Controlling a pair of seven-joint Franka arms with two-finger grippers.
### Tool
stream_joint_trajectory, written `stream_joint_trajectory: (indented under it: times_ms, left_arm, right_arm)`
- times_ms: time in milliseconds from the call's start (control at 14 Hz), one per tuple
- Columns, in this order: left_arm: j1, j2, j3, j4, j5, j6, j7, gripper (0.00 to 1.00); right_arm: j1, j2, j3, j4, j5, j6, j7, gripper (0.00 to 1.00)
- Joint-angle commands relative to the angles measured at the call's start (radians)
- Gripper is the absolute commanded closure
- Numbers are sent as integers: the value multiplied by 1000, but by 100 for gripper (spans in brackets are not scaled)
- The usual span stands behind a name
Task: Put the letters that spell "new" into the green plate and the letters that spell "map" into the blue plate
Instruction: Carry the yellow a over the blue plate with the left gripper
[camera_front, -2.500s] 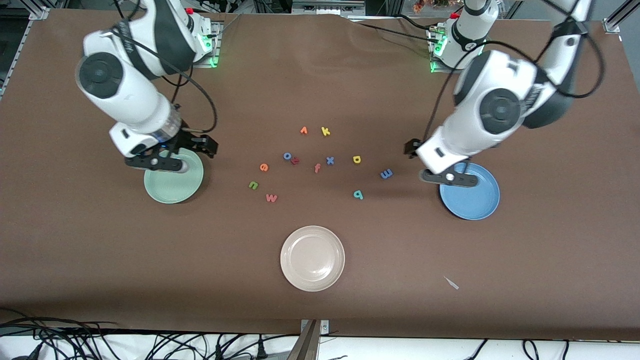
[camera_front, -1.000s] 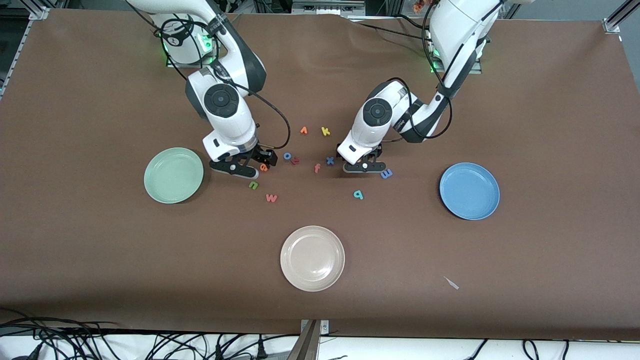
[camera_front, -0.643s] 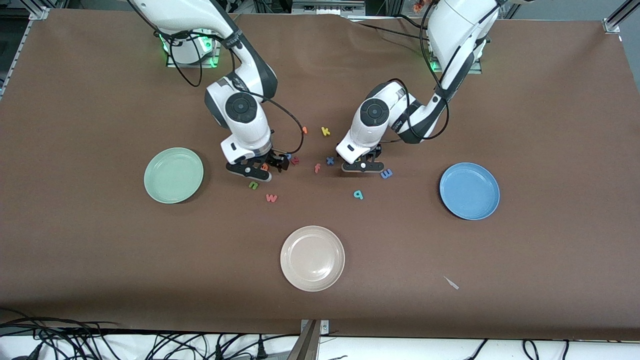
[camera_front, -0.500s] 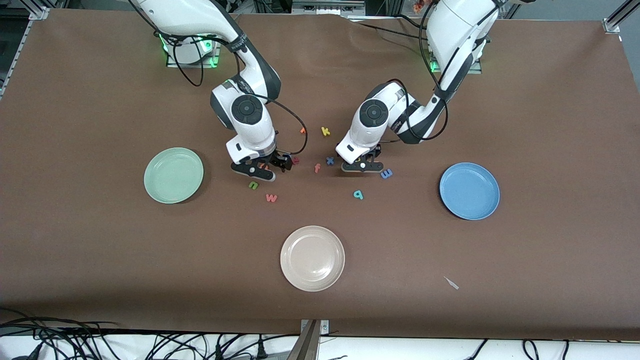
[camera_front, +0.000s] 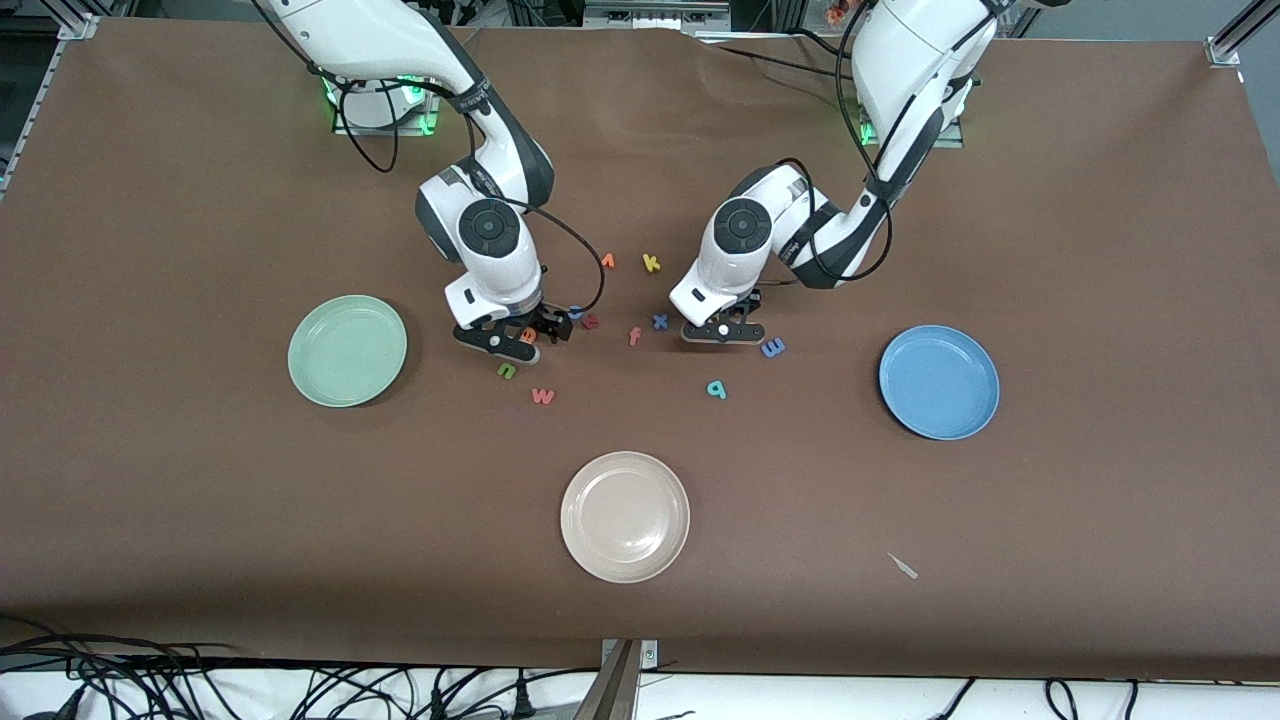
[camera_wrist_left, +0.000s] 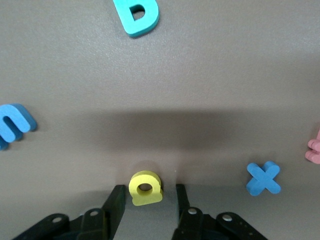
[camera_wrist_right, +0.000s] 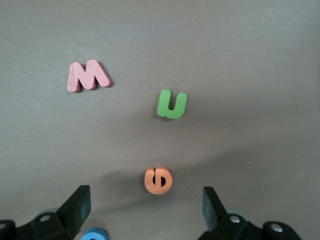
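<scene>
On the brown table the green plate (camera_front: 347, 350) and blue plate (camera_front: 939, 382) sit bare at opposite ends, the letters scattered between them. Over the orange e (camera_wrist_right: 158, 180) hangs the right gripper (camera_front: 522, 337), jaws spread wide and empty. Around the yellow a (camera_wrist_left: 145, 188) the left gripper (camera_wrist_left: 146, 200) stands with narrow gaps either side, not yet gripping. Foam this small looks light and squashy — pinch gently across the flat edges.

This looks like a robotics lab: a brown-covered table (camera_front: 200, 500) framed by aluminium rails (camera_front: 70, 20) at the upper corners, two bolted arm bases with green indicator lights (camera_front: 425, 125), and loose cables (camera_front: 150, 685) along the lower-left edge.
</scene>
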Motion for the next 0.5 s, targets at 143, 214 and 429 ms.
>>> stream_joint_trajectory:
  times_ms: [143, 214, 429]
  left_arm:
    - [-14, 12, 14, 16, 38, -12, -23, 76]
    - [-14, 12, 14, 18, 38, -21, -21, 78]
    - [3, -7, 12, 83, 57, -175, -11, 83]
  right_arm:
    - [4, -33, -15, -58, -22, 46, 7, 9]
    - [4, -30, -15, -69, -22, 74, 7, 10]
    - [4, -22, -15, -112, -22, 154, 10, 9]
